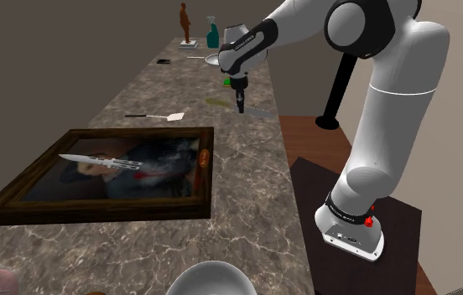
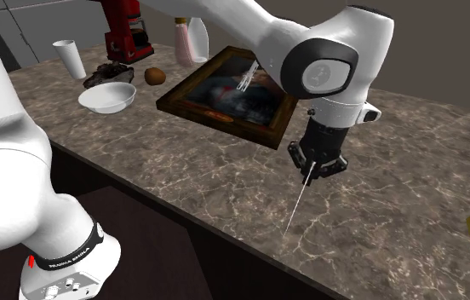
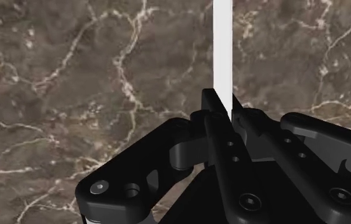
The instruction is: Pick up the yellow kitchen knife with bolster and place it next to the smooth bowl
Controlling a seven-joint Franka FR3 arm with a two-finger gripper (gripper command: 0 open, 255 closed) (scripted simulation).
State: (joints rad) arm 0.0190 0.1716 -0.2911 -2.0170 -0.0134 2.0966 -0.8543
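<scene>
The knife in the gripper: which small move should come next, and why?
Probably lift and carry the thin white knife toward the smooth white bowl. The black gripper is shut on it, blade pointing sideways over the brown marble counter, and the dark-framed painting lies between it and the bowl.

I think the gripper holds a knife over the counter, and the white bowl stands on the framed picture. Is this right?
Not quite. The bowl stands on the counter, beside the picture, not on it; the second exterior view shows this. The rest is right: the gripper holds a knife over the counter.
</scene>
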